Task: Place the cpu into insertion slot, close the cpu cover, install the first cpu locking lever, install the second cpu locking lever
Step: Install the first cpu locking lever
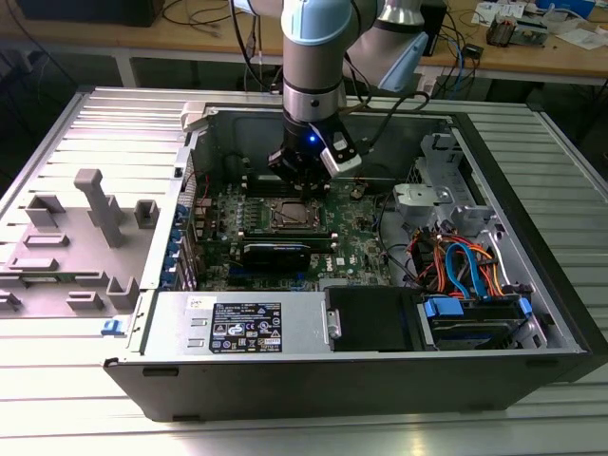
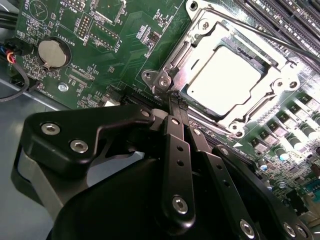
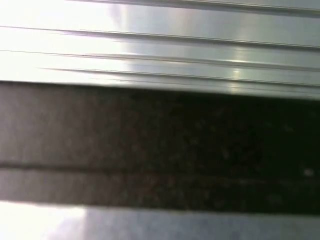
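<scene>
The cpu (image 2: 227, 75) lies flat in its socket on the green motherboard, its pale metal top showing through the window of the cpu cover (image 2: 197, 47). The silver cover frame is folded down over it. A thin lever rod (image 2: 260, 32) runs along one side of the socket. My gripper (image 2: 176, 100) is shut, its black fingers pressed together with nothing between them. The tips sit at the socket's corner by a screw post. In the exterior view the gripper (image 1: 306, 174) hangs just behind the cpu (image 1: 290, 216) inside the open computer case.
Memory slots (image 2: 295, 20) flank the socket and a coin battery (image 2: 52, 52) sits on the board. A long black card (image 1: 275, 252), a power supply (image 1: 242, 328) and coloured cables (image 1: 465, 266) fill the case. Grey fixtures (image 1: 90, 223) stand on the ribbed table at the exterior view's left.
</scene>
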`<state>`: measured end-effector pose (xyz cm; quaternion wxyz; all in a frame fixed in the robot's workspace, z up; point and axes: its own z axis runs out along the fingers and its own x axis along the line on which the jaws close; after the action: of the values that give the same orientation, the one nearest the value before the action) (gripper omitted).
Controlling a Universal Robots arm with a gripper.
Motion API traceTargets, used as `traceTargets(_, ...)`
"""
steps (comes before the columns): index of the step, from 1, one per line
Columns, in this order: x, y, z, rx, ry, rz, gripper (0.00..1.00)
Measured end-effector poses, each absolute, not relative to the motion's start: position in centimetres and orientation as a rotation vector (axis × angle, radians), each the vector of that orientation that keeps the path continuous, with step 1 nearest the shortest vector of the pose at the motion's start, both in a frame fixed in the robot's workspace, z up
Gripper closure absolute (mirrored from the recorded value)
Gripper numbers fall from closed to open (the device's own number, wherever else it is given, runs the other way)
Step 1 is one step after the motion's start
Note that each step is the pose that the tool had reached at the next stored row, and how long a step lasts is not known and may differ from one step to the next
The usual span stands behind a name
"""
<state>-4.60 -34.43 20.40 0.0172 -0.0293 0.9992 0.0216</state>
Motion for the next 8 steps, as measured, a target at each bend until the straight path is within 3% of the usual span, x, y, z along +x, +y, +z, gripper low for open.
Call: traceTargets(8, -4.60, -34.53, 20.14, -0.091, 3.105, 0.071, 0.89)
